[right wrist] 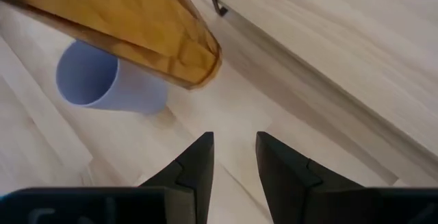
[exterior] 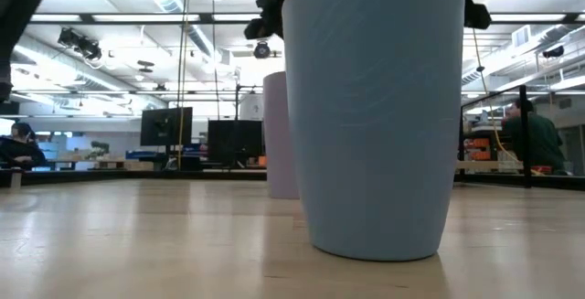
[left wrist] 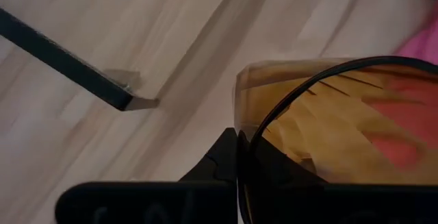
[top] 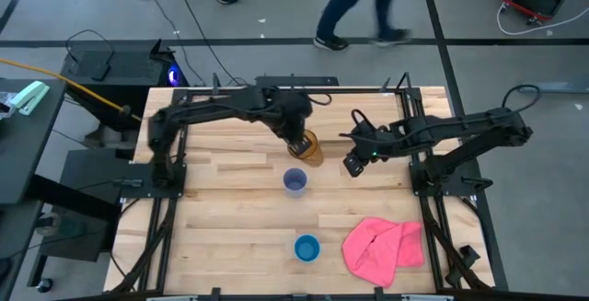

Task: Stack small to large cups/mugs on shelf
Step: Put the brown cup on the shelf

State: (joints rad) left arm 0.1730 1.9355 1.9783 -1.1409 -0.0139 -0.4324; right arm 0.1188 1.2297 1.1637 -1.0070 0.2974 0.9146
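Gripping the amber cup (top: 309,146) by its rim, the left gripper (top: 297,141) holds it near the shelf's (top: 230,209) middle, just behind the lavender cup (top: 294,181). Right gripper (top: 354,163) hovers beside them, fingers slightly apart, holding nothing. Blue cup (top: 306,248) sits near the front edge, next to the pink cloth (top: 383,248); plenty of bare wood on the left.

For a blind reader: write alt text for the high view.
The left gripper holds the amber cup mid-table, the right gripper beside it. In front stand the lavender cup and blue cup, beside a pink cloth.
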